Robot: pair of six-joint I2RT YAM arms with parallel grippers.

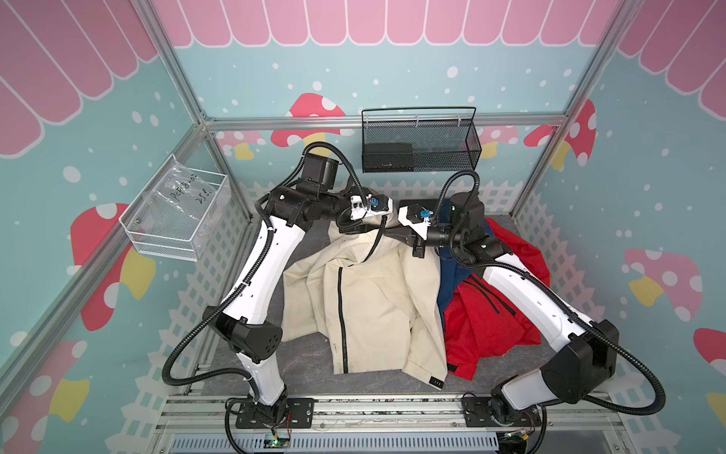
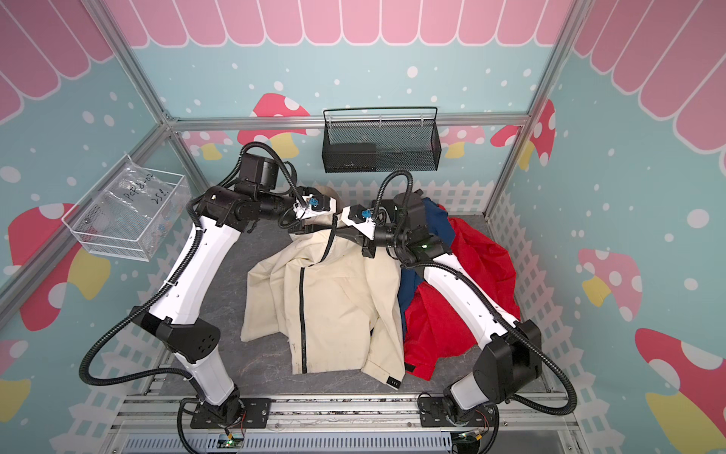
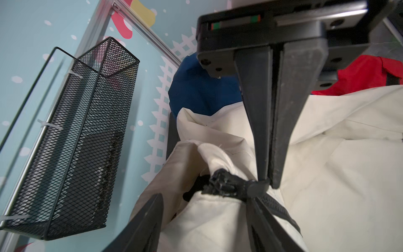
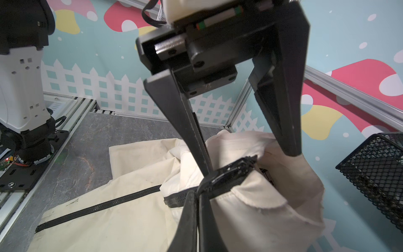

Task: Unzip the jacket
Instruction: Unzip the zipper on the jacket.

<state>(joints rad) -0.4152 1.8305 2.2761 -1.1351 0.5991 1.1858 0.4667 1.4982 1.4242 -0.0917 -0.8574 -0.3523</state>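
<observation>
One cream jacket (image 1: 365,298) lies spread at the middle of the gray worktop (image 1: 310,365), its black zipper (image 1: 341,314) running down the front. At the collar, on the far side, the right gripper (image 3: 269,183) is pinched tight on the zipper pull (image 3: 258,186). The left gripper (image 4: 249,162) has its jaws apart astride the collar top; whether they press the cloth is unclear. A red garment (image 1: 483,326) lies just beside the jacket. On the back wall a black mesh basket (image 1: 440,149) holds a dark box (image 1: 387,151). A clear bin (image 1: 165,243) holds a plastic bag (image 1: 184,196).

walls (image 1: 393,78): teal, pink mushrooms (image 1: 314,108) — white fence (image 1: 499,196) | floor (image 1: 306,365): grey, perhaps marbled | mesh basket (image 1: 420,149): back wall
</observation>
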